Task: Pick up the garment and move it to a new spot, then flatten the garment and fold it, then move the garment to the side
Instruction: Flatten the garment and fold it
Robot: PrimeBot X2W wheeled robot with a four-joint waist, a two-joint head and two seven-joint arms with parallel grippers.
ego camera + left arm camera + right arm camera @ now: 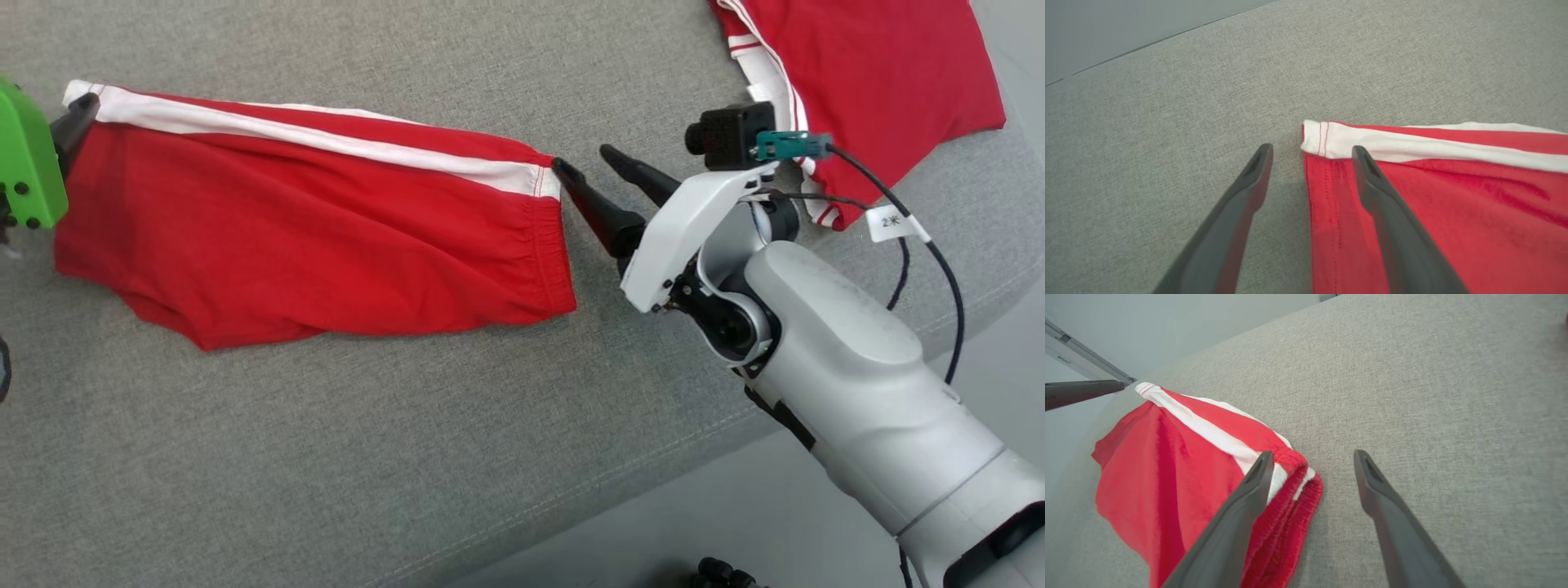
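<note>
1. The garment (326, 229), a pair of red shorts with a white side stripe (310, 135), lies stretched lengthwise on the grey cushion (367, 457), one gripper at each end.
2. The left gripper (1311, 150) stands at the leg-hem corner (1316, 139). Its fingers are spread wide and hold nothing. One is over red cloth and the other over bare cushion, so the hem edge sits in the gap.
3. The right gripper (584, 157) stands at the gathered waistband (1290, 486), also spread wide and empty. In its wrist view one finger crosses the waistband corner and the other is above bare cushion. Whether either tip touches cloth cannot be told.
4. Reading of the pose: both grippers address the striped edge at opposite corners. That suits pulling the cloth taut along its length, or releasing it after such a pull. This looks like the flattening step, with the lengthwise fold in half already done.
5. The stripe edge runs fairly straight, while the near edge sags and puckers towards the left. More smoothing seems needed before another fold.
6. A second red garment (882, 73) lies beyond the right wrist, well apart from the shorts. It is probably not part of this step.
</note>
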